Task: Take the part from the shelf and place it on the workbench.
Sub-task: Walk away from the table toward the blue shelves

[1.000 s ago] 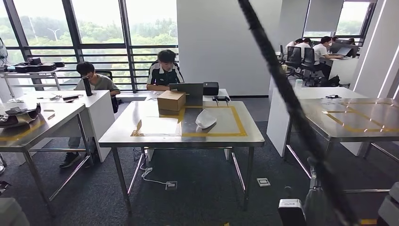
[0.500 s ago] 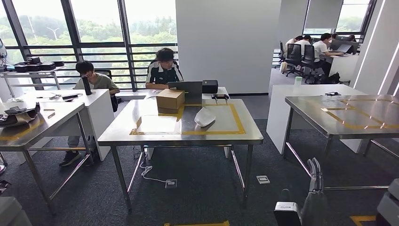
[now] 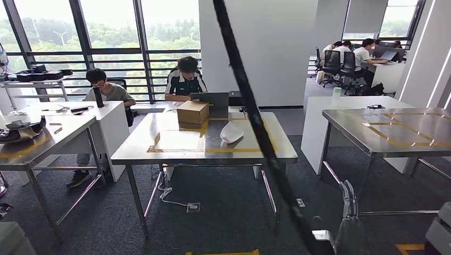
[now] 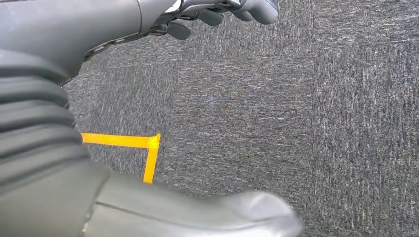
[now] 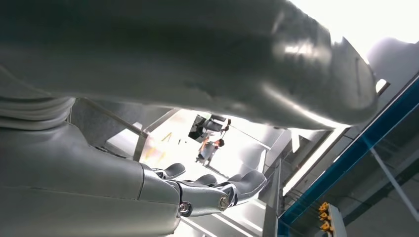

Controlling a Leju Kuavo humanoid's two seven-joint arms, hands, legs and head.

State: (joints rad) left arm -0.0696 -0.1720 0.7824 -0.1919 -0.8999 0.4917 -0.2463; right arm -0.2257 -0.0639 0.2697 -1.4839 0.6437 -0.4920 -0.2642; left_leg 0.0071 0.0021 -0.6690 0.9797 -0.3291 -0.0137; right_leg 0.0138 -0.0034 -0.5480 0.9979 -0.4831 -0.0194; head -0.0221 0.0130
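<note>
On the steel workbench [image 3: 159, 154] ahead I count one white part [image 3: 231, 133] and one cardboard box [image 3: 192, 112], with one laptop [image 3: 214, 101] behind them; two people sit behind it. That part is pale, smooth and domed, lying inside the yellow tape outline. My left hand [image 4: 217, 12] hangs over grey carpet, fingers loosely curled, holding nothing. My right hand [image 5: 207, 190] is spread and unladen.

We are in an open-plan office and test lab.
Steel workbenches [image 3: 159, 151], seated people at a laptop [image 3: 214, 101], big windows [image 3: 106, 32], grey carpet [image 3: 223, 207].
</note>
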